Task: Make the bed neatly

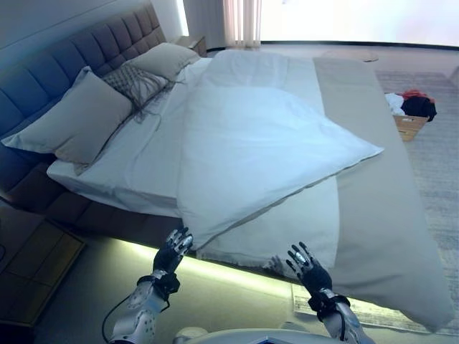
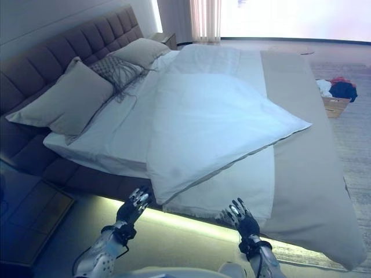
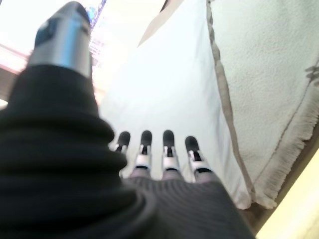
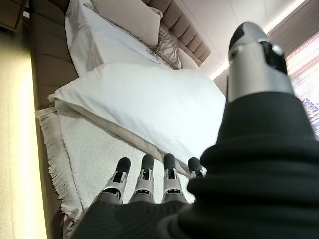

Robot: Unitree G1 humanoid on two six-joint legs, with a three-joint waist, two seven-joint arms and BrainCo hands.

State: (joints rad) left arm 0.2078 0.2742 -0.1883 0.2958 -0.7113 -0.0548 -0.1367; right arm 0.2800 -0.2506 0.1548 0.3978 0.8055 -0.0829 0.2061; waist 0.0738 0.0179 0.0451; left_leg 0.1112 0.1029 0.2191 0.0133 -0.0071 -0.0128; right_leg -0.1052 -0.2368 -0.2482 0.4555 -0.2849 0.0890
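On the bed [image 1: 64, 188]: three pillows [image 1: 75, 122], one white duvet [image 1: 251, 150]; left hand [image 1: 171, 252] and right hand [image 1: 308, 269] spread, empty.

A tufted grey headboard [image 1: 86, 50] runs along the left wall. At the far side bright daylight comes through a wide window [image 1: 358, 20] with a pale curtain [image 1: 242, 21] — the floor there shines. A basket of clothes [image 1: 410, 115] stands on the rug [image 1: 437, 165] at the right. Near, a wooden nightstand [image 1: 36, 269] — low and dark.
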